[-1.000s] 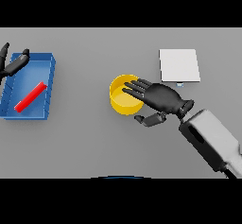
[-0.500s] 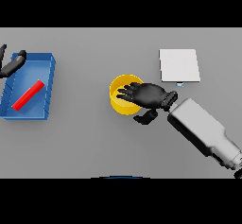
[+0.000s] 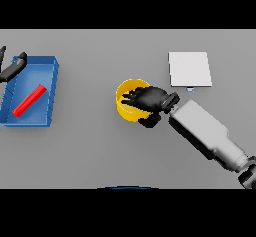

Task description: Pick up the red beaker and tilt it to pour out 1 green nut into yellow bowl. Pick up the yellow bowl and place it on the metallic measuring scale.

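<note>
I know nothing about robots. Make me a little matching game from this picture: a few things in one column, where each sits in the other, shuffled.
Things:
1. red beaker
2. yellow bowl
3. metallic measuring scale
4. left hand

Places:
A. under the right hand
B. far right of the table, nothing on it
C. lying in the blue tray
D. at the view's left edge, by the tray's far corner

Pairs: 1-C, 2-A, 3-B, 4-D

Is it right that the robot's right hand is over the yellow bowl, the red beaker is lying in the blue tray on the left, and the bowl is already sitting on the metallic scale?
Not quite. In the head view the yellow bowl is on the grey table, apart from the metallic scale, not on it. The rest holds: the right hand is over the bowl, and the red beaker lies in the blue tray.
</note>
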